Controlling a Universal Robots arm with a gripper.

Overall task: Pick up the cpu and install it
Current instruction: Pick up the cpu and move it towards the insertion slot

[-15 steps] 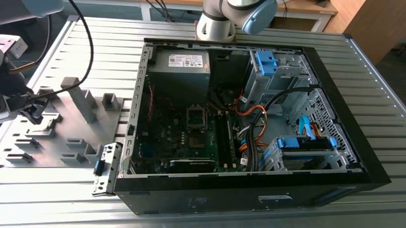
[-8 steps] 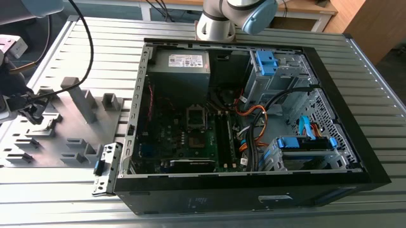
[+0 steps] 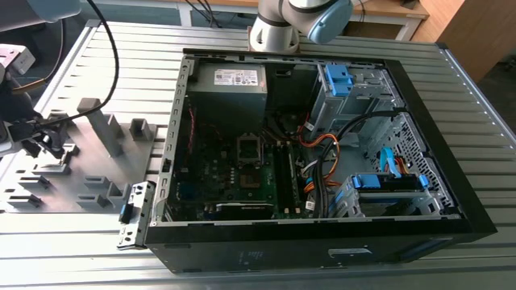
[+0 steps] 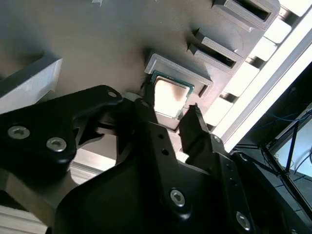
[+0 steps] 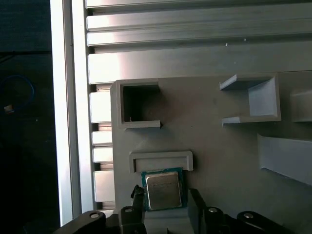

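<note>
The cpu (image 5: 164, 190) is a small silver-grey square chip with a green rim, lying flat in a shallow holder on the grey fixture plate (image 5: 219, 146). The second wrist view shows the cpu (image 4: 169, 97) in that same holder. My gripper (image 5: 165, 197) is open, with one black finger on each side of the chip and close to its edges. The black fingers (image 4: 197, 122) straddle the chip in the second wrist view too. In the exterior view the gripper (image 3: 48, 148) hangs over the fixture plate (image 3: 89, 181) at the far left.
An open computer case (image 3: 439, 181) lies at the middle and right of the exterior view, with a motherboard and its metal socket frame (image 3: 250, 149) inside. Orange and black cables (image 3: 322, 151) and blue drive bays (image 3: 387, 181) fill its right side. Raised grey blocks (image 3: 105, 130) stand on the fixture plate.
</note>
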